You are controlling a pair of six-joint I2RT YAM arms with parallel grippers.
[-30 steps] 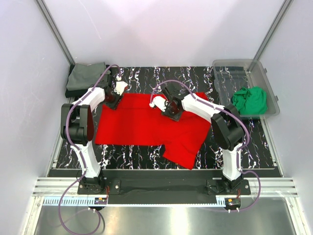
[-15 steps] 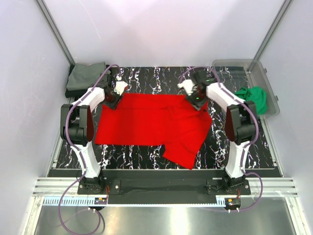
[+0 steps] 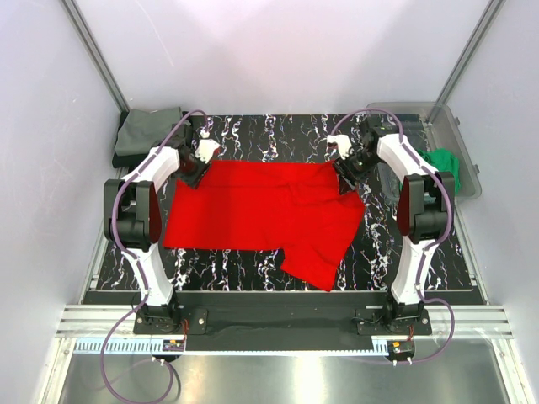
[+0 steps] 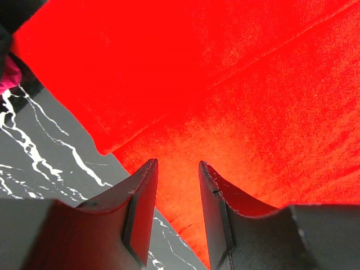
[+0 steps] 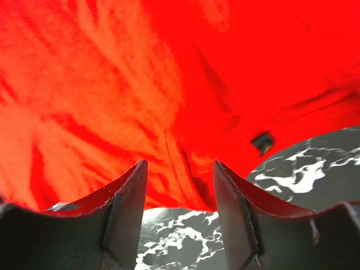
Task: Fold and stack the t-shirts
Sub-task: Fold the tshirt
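Bin holding green shirt beside right tool.

Bin, seemingly holding a shirt, sits far right.

**A:** How did the left arm stand?

**B:** It reached out from its base at the near edge. Its elbow was raised on the outer side, its forearm was turned in toward the middle, and its wrist was tipped down.

**A:** And its gripper?

**B:** The left gripper pointed downward, with a narrow gap between its two fingers.

**A:** What about the right arm?

**B:** It was much the mirror of the left: elbow out to its own side, forearm angled inward. The right gripper also faced down, and its jaws stood somewhat wider apart than the left's.

**A:** Were the two grippers close together?

**B:** No. They were well apart, each on its own side, at about the same reach from the bases.
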